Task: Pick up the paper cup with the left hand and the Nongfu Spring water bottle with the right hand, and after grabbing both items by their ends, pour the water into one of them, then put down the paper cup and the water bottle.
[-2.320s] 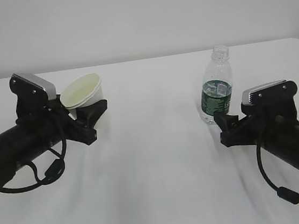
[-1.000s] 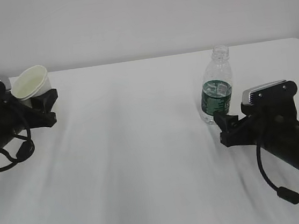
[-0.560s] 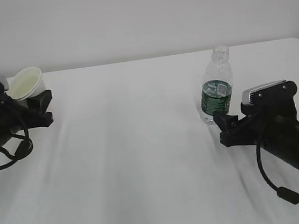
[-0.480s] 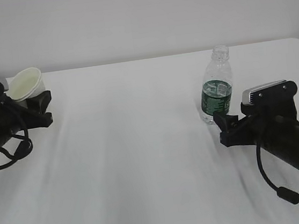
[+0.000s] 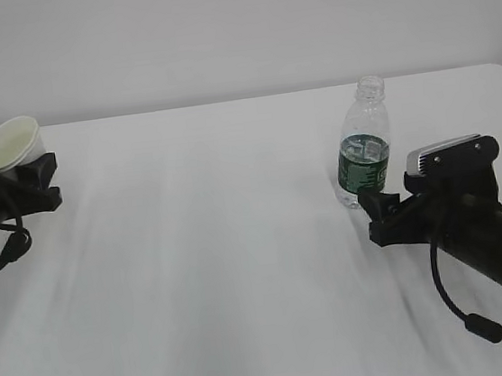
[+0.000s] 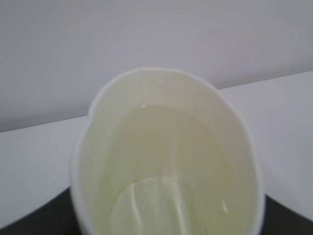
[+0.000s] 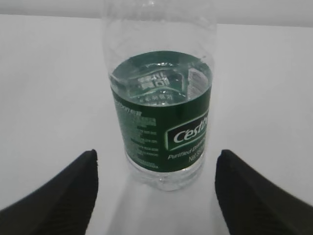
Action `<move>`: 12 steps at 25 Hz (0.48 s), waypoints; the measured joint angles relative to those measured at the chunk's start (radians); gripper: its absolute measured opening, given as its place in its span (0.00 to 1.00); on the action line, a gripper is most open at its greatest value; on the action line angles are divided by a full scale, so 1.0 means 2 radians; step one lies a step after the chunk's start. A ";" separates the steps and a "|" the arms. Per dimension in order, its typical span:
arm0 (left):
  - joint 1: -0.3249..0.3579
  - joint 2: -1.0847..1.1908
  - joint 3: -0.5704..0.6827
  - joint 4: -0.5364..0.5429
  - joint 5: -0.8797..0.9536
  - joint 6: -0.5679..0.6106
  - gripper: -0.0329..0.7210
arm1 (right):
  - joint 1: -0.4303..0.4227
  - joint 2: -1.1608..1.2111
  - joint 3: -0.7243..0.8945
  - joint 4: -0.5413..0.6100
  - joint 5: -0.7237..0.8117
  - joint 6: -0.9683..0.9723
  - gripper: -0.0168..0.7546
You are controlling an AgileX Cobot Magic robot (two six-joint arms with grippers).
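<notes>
The white paper cup is at the far left edge of the exterior view, tilted, with my left gripper shut on its lower part. In the left wrist view the paper cup fills the frame with its pale yellowish inside; I cannot tell whether it holds water. The water bottle stands upright and capless on the table at the right. Water reaches the top of the green label on the bottle. My right gripper is open at the bottle's base, with a gap on each side.
The white table runs between the two arms. Its back edge meets a pale wall. The right arm's cable loops beside it near the front right.
My left arm has drawn back to the left with the cup, nearly out of the exterior view. The right arm and the bottle have not moved.
</notes>
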State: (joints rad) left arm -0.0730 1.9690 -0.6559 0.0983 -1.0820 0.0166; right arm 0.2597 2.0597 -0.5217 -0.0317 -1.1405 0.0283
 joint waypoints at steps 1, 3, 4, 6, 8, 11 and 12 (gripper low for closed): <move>0.002 0.000 0.000 0.000 0.000 0.000 0.59 | 0.000 0.000 0.000 0.000 0.000 0.000 0.76; 0.002 0.000 0.000 0.000 0.000 0.000 0.59 | 0.000 0.000 0.000 0.000 0.000 0.000 0.76; 0.002 0.000 0.000 0.000 0.000 0.000 0.59 | 0.000 0.000 0.000 0.000 0.000 0.000 0.76; 0.002 0.001 0.000 0.000 0.000 0.000 0.59 | 0.000 0.000 0.000 0.000 0.000 0.000 0.76; 0.002 0.006 0.000 0.000 -0.001 0.000 0.59 | 0.000 0.000 0.000 0.000 0.000 0.000 0.76; 0.002 0.017 0.000 0.000 -0.001 0.000 0.59 | 0.000 0.000 0.000 -0.001 0.000 0.000 0.76; 0.002 0.021 0.000 0.000 -0.001 0.000 0.59 | 0.000 0.000 0.000 -0.001 0.000 0.001 0.76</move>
State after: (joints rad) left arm -0.0694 2.0105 -0.6559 0.0983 -1.0838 0.0166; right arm 0.2597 2.0597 -0.5217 -0.0345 -1.1405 0.0307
